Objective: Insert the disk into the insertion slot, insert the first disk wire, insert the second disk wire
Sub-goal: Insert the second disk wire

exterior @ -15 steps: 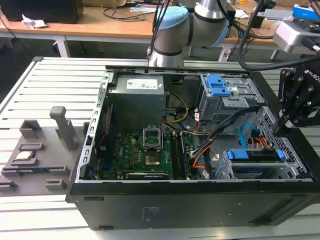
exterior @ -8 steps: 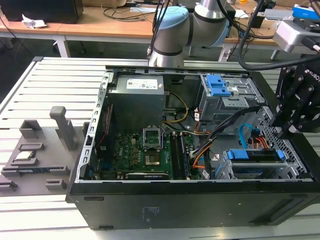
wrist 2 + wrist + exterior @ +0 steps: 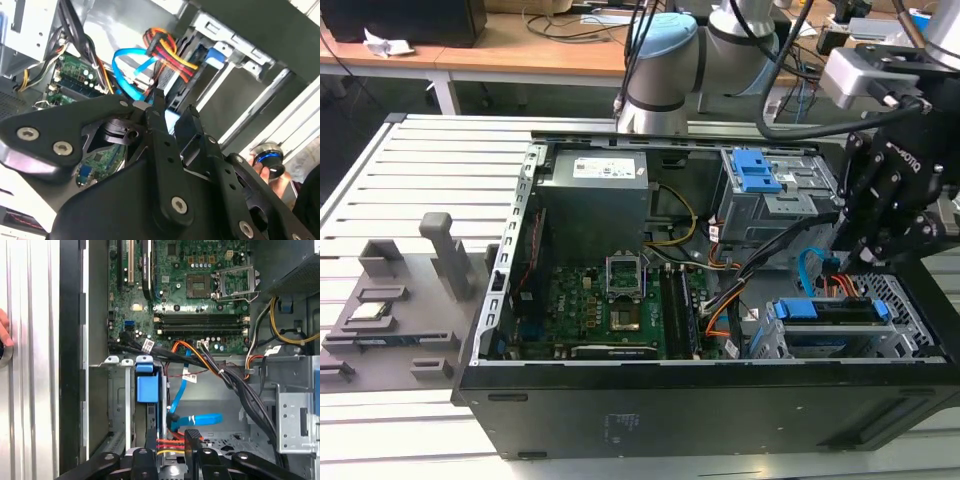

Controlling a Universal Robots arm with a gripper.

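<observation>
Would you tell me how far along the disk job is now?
The disk already sits in the insertion slot. The claw is at the red-and-yellow wire bundle beside it. The blue cable lies loose, so the wiring looks unfinished.

We see a work surface of pale grey slatted metal point(image 3: 430, 160), its ribs running across the exterior view, lit evenly with no hard shadows. On the exterior view's left, a grey moulded fixture plate point(image 3: 390, 300) lies flat on the slats, with an upright grey post point(image 3: 445, 255) rising from it and a small square chip point(image 3: 370, 312) seated in one recess. Behind the slatted surface stands a wooden desk point(image 3: 520, 55) on white legs point(image 3: 445, 95), with dark cables point(image 3: 570, 25) strewn over its top, a crumpled white scrap point(image 3: 385, 43) and a black box point(image 3: 405, 18) at the far left. The floor beneath the desk is dark.
</observation>
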